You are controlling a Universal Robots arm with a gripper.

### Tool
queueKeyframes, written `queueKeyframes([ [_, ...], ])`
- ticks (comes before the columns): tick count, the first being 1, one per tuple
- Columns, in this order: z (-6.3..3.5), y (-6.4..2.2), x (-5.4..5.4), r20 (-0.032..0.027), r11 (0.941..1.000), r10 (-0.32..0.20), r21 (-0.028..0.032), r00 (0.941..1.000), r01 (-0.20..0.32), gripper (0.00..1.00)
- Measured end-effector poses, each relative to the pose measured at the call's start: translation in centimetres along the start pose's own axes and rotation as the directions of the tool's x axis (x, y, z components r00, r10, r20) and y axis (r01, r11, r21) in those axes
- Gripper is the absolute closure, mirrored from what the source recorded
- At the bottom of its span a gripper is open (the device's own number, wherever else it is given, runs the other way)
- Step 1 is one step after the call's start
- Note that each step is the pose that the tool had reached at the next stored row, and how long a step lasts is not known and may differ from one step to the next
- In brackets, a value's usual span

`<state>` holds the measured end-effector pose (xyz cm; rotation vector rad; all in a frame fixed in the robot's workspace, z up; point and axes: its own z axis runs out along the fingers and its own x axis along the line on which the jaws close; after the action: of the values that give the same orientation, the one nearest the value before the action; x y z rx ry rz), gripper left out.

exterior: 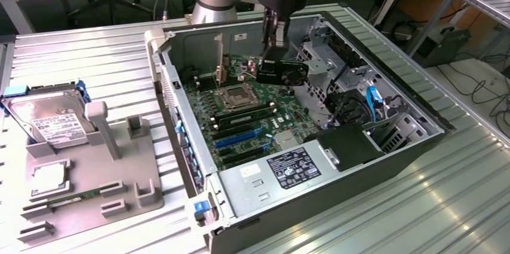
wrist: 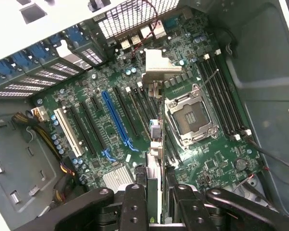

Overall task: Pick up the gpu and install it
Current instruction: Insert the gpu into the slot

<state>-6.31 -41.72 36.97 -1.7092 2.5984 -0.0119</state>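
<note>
Standing edge-on between the pincer (wrist: 156,202) fingers, the gpu (wrist: 155,149) seems gripped above the motherboard (wrist: 106,125).

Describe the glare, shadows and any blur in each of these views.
Exterior view: window glare streaks the ribbed metal table, while the computer case interior sits in soft shade, evenly lit. Wrist view: bright light falls on the motherboard beside the empty CPU socket; the gripper, closed on the gpu held edge-on, looks dark and slightly soft.

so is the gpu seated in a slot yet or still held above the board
Held above: the gpu stands edge-on between the gripper fingers, over the motherboard.
</note>
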Motion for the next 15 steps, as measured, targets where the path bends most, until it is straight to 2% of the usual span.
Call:
queueKeyframes([
  [8, 0.0, 0.0, 0.0, 0.001, 0.9991, -0.044, -0.001, 0.9991, 0.044, 0.74],
  [15, 0.0, 0.0, 0.0, 0.0022, 0.996, -0.09, -0.0019, 0.996, 0.09, 0.74],
])
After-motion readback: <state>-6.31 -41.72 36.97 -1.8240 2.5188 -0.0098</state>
